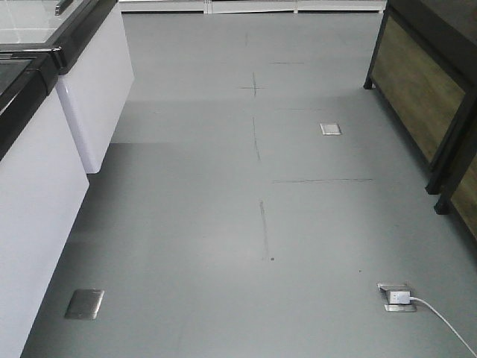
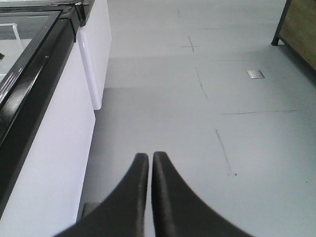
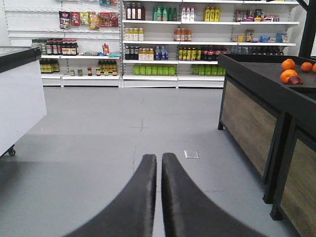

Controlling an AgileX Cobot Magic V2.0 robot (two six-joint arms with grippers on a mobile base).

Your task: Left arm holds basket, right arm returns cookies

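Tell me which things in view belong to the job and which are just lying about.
Job: left fingers, right fingers, both shut and empty; no basket or cookies in view.
Not the job: freezer, drink shelves, oranges, floor socket.

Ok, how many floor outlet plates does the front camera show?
3: far plate right of centre, near-left plate, near-right plate with white cable. Others may be out of frame.
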